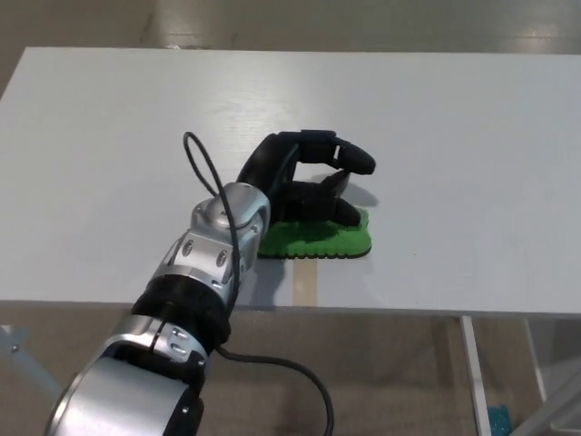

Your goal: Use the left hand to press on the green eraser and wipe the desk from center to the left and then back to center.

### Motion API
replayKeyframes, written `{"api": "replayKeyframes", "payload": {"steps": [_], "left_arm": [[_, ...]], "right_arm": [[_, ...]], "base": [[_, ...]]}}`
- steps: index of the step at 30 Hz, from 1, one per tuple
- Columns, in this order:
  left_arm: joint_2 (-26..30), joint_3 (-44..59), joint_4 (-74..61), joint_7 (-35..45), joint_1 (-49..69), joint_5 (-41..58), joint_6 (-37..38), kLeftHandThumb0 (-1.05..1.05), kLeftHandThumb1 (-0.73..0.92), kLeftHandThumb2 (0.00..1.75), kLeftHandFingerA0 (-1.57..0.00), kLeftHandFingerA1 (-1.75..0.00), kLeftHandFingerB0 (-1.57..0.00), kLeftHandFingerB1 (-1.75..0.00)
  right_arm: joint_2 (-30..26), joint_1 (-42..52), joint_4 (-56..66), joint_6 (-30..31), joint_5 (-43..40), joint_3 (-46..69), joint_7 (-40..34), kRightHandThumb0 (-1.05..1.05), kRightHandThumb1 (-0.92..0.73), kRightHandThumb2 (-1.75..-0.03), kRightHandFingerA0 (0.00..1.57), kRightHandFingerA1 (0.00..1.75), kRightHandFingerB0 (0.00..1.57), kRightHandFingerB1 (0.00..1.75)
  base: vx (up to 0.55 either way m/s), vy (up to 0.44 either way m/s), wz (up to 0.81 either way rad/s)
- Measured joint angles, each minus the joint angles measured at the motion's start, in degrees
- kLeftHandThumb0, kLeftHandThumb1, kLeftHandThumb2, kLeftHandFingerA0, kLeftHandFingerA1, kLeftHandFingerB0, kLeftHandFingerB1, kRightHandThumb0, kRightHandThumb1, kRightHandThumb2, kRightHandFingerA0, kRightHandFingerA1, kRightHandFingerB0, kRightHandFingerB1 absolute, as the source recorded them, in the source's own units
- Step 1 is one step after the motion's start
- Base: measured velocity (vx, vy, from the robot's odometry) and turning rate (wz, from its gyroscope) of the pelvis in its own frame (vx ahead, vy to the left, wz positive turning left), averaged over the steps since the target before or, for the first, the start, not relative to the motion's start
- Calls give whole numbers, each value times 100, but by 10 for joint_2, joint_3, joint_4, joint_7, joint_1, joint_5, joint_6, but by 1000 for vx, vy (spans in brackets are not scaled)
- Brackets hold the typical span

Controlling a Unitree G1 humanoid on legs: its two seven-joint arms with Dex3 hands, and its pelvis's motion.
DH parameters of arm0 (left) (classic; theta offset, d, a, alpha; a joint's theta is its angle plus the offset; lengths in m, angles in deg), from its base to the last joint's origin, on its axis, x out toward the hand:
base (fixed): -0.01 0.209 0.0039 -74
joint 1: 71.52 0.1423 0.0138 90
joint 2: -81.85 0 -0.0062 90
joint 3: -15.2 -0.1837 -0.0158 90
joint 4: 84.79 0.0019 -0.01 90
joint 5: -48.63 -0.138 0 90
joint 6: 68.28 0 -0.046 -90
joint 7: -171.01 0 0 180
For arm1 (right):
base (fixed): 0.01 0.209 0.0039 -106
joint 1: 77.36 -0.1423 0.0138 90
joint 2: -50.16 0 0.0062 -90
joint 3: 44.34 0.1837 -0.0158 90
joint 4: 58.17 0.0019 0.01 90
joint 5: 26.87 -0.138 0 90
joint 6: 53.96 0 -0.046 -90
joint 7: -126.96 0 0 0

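The left robot hand (304, 182) rests on the green eraser (320, 238) near the white counter's (454, 136) front edge, fingers curled loosely, grasping nothing.

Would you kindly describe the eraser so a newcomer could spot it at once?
On the white desk, look near the front edge, around the middle. The eraser lies flat there under the robot's black left hand; it is the only bright green thing.
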Motion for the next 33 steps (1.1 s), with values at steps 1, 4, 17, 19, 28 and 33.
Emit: {"api": "replayKeyframes", "payload": {"steps": [1,4,17,19,28,33], "left_arm": [[1,4,1,-1,2,0,1,-15,85,69,-104,-83,-87,-99],[1,16,2,-3,5,-2,4,-15,84,71,-105,-83,-86,-99],[-16,40,0,-19,43,-9,50,-13,81,72,-106,-85,-86,-101],[-20,41,-1,-19,50,-9,58,-13,81,72,-106,-85,-87,-102],[-27,57,2,-25,77,-7,85,-13,80,72,-106,-85,-89,-96],[-28,64,6,-26,91,-7,102,-13,80,73,-105,-86,-88,-100]], "right_arm": [[0,0,1,1,0,-1,1,-48,-77,-65,64,43,56,38],[0,-1,2,3,0,-3,2,-48,-77,-65,64,43,57,38],[-1,-3,2,4,0,-4,4,-47,-77,-64,66,43,59,39],[-1,-4,2,4,1,-5,3,-47,-77,-64,66,43,60,39],[-1,-4,1,4,2,-5,3,-47,-77,-64,66,43,60,39],[-1,-4,-1,4,4,-5,2,-47,-77,-64,65,43,60,39]], "base": [[0,0,0],[0,0,0],[0,0,0],[0,0,0],[0,0,0],[0,0,0]]}}
